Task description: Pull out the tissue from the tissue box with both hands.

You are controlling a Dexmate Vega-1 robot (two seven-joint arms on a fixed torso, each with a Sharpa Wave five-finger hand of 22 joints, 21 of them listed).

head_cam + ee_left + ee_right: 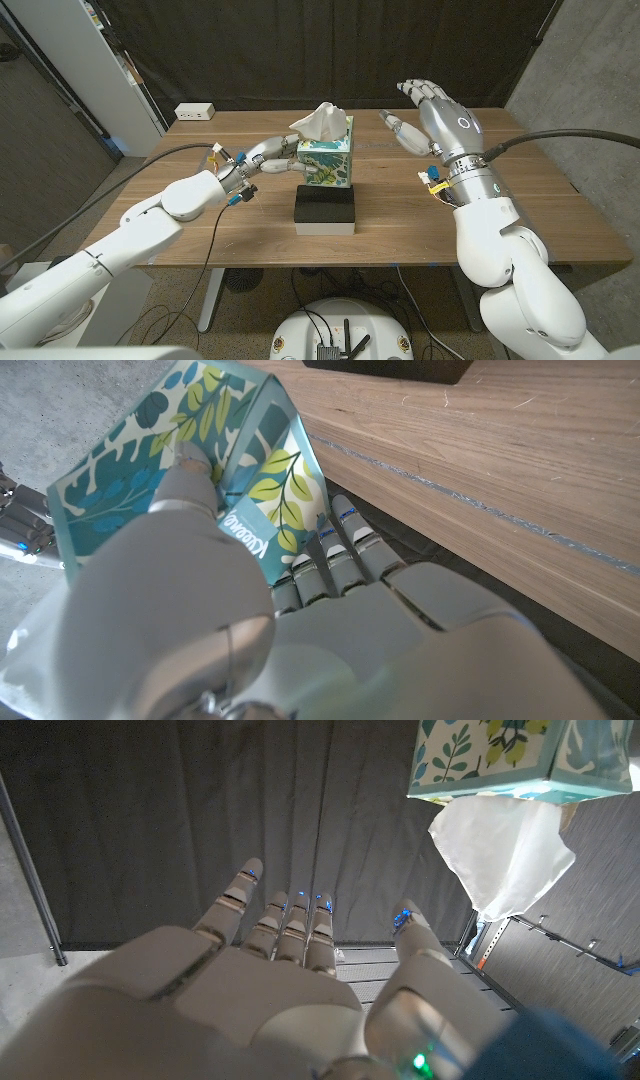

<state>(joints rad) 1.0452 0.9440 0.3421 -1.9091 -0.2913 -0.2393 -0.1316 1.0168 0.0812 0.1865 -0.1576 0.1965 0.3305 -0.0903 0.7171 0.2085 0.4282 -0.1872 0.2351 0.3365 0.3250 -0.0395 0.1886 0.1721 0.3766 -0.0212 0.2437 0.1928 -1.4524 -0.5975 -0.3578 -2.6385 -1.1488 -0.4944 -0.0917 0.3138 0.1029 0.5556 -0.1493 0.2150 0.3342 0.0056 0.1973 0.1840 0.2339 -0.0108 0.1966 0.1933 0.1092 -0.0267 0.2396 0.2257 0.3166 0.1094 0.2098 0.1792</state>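
The tissue box [326, 163], teal with a leaf print, is held up above the middle of the wooden table with a white tissue [320, 122] sticking up from its top. My left hand [258, 160] holds the box's left side; in the left wrist view its fingers [330, 555] press on the printed box [180, 460]. My right hand [425, 115] hovers open, raised to the right of the box, fingers spread and apart from the tissue. The right wrist view shows that hand [290, 970] beside the box [520, 755] and hanging tissue [505, 855].
A black and white block [325, 210] lies on the table [150, 200] below the box. A white power strip [194, 112] sits at the table's back left corner. A dark curtain hangs behind the table; a white cabinet stands at the left.
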